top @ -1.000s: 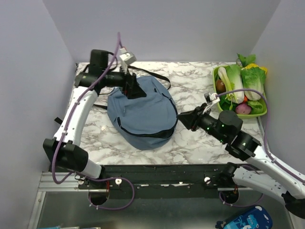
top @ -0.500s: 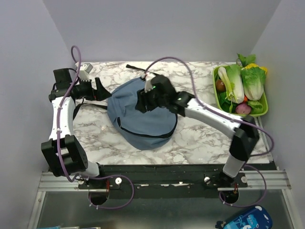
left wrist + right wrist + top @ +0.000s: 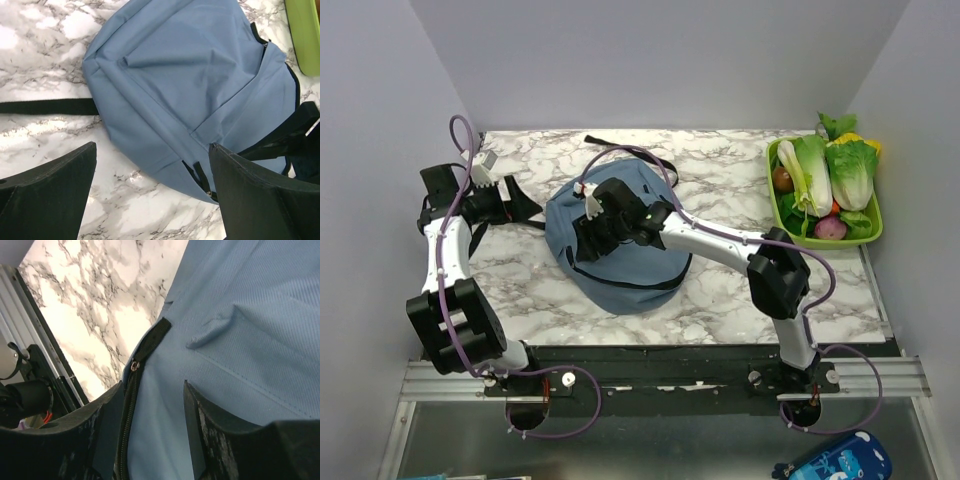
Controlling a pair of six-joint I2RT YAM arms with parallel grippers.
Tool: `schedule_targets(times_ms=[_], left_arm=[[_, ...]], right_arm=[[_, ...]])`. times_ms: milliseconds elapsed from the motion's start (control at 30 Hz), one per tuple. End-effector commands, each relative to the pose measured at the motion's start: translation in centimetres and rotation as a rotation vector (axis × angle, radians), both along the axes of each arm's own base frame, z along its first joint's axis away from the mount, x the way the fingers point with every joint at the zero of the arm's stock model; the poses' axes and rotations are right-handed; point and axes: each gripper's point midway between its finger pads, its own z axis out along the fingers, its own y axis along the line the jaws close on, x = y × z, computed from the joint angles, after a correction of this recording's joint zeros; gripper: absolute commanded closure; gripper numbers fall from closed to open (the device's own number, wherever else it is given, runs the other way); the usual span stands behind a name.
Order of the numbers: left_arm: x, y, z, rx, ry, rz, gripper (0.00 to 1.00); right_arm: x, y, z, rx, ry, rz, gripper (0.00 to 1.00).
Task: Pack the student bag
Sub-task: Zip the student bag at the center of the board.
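**Bag at table ctr; both grippers unclenched**

The student bag [image 3: 625, 268] lies flat in the middle of the marble table [image 3: 720, 300], slightly left of ctr, w/ its rounded end toward the near edge. Dusty-blue fabric, and a dark zipper [image 3: 131, 390] curves round the near part. One black strap [image 3: 47, 106] runs out flat to the left on the tabletop. More strap shows at the bag's far end.

L gripper [image 3: 523, 203] sits just left of the bag, near its far-left edge. Jaws are spread wide, nothing btwn them but tabletop and the bag's rim in the wrist view. Not touching the bag.

R arm reaches across from the right. R gripper [image 3: 585, 243] is over the bag's left-ctr part. Wrist view: fingers [image 3: 200, 430] are apart w/ smooth, unbunched blue fabric showing btwn them, and the zipper pull is just by one finger. Jaws released, nothing pinched. Can't tell if the tips touch the cloth.

Green tray [image 3: 773, 190] of veg sits at the far right, well apart from the bag. Bright blue pouch [image 3: 835, 460] is below the table's near edge, right side.
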Motion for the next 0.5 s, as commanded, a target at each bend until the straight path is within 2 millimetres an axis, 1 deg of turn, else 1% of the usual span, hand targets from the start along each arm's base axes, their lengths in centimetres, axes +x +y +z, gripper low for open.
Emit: schedule_targets(times_ms=[0,33,100,133,200,233,300,333,467], left_arm=[[-0.3,0.7,0.2,0.011,-0.036,0.025,0.01],[-0.4,0.7,0.1,0.01,-0.031,0.027,0.01],[-0.6,0.7,0.0,0.012,-0.03,0.024,0.01],[-0.7,0.8,0.1,0.017,-0.036,0.025,0.01],[-0.9,0.8,0.0,0.02,-0.037,0.03,0.01],[-1.0,0.8,0.1,0.029,-0.045,0.029,0.04],[-1.0,1.0,0.0,0.041,-0.045,0.035,0.07],[-1.1,1.0,0.1,0.042,-0.046,0.037,0.11],[-1.1,1.3,0.2,0.04,-0.042,0.042,0.12]], right_arm=[[0.4,2.3,0.3,0.073,0.001,0.012,0.42],[0.6,2.4,0.1,0.07,0.004,0.008,0.42],[0.8,3.0,0.3,0.081,0.001,0.009,0.42],[1.0,3.2,-0.6,0.071,0.013,0.01,0.42],[1.0,3.7,-0.8,0.077,0.022,0.016,0.42],[1.1,3.8,-1.3,0.073,0.03,0.013,0.42],[1.3,4.1,-1.6,0.073,0.03,0.007,0.43],[1.4,4.2,-1.8,0.068,0.025,0.0,0.43],[1.7,4.3,-2.8,0.044,0.004,-0.019,0.43]])
